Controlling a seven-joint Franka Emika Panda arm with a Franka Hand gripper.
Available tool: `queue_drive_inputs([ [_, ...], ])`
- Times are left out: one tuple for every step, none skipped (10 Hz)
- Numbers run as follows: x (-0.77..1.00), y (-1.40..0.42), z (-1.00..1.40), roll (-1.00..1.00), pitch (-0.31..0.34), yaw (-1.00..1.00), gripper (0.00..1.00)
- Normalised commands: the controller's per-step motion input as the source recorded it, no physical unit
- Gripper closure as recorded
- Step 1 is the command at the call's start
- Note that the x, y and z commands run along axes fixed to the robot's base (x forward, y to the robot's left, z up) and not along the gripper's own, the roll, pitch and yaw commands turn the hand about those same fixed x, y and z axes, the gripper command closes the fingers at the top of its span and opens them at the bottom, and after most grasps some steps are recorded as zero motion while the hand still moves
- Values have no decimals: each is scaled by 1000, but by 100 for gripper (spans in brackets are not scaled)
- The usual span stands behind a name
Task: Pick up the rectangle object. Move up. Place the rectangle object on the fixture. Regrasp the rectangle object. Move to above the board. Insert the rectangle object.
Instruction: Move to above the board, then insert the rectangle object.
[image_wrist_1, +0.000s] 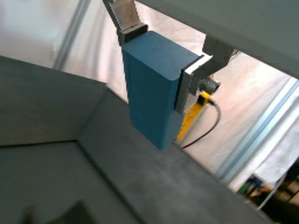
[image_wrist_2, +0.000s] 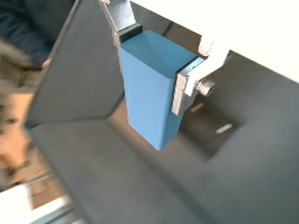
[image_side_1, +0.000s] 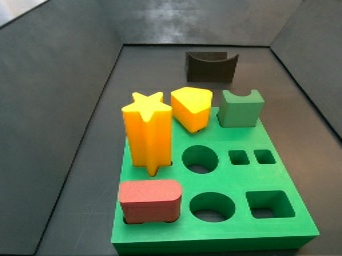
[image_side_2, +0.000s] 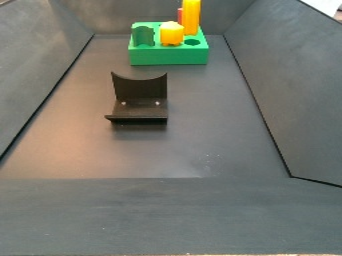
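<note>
Gripper (image_wrist_1: 163, 48) clamped on the plain blue-grey rectangular block (image_wrist_1: 152, 92) in both wrist views — long axis running straight out from the silver fingers (image_wrist_2: 191, 83), high above the dark floor; neither is caught in the side views.

The gripper (image_wrist_1: 163, 54) appears only in both wrist views — neither side view shows any part of the arm. Its two flat silver fingers (image_wrist_1: 121, 19) are closed on the rectangle object (image_wrist_1: 155, 92), one plate pressed against each of the block's opposite narrow sides near its upper end. The block slants down from between the fingers (image_wrist_2: 208, 66), most of its length reaching beyond the fingertips — well clear of the dark floor beneath.
</note>
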Motion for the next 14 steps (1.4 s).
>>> queue_drive_inputs([
  [-760,-1000,67,-1000,-12,-82,100],
  [-784,-1000,50,-1000,-22,-83,100],
  [-781,-1000,53,-1000,-20,-87,100],
  [-808,-1000,58,-1000,-18,-90,100],
  [-822,-1000,54,-1000,-20,-90,100],
  [-859,-1000,61,-1000,-19,-90,100],
  [-730,-828,43,-1000,-22,-88,100],
  [-423,-420,23,-1000,-39,-80,100],
  [-285,-251,10,-910,-38,-72,100],
  [-133,-96,3,-609,-12,-41,100],
  [-74,-64,4,-337,-8,-20,100],
  [-46,-30,-3,-221,-14,-17,100],
  [0,-17,0,0,0,0,100],
  [0,-54,0,0,0,0,100],
])
